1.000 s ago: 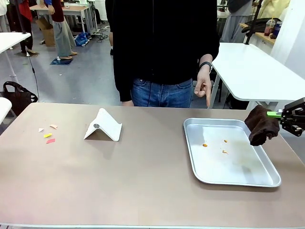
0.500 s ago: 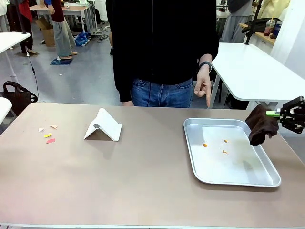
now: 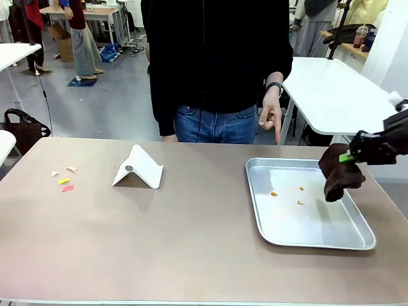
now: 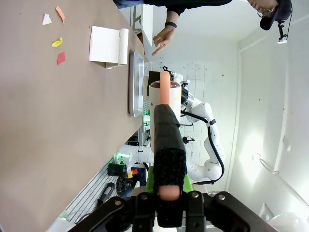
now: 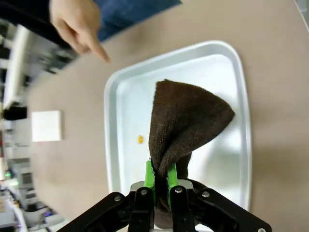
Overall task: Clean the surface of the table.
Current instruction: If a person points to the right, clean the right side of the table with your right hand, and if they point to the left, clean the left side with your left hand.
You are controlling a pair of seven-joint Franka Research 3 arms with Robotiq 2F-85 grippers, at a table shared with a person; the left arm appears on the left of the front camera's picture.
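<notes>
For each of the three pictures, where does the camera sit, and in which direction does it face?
Front view: between the arms, facing across the table toward the person; the right gripper holds a brown cloth at right.
Left wrist view: on the left wrist, rolled sideways, looking along the table; the left gripper clamps a black-wrapped tool.
Right wrist view: on the right wrist, looking down into the tray; its gripper pinches the cloth.
Shared: all three show the tray and the person's pointing hand.
</notes>
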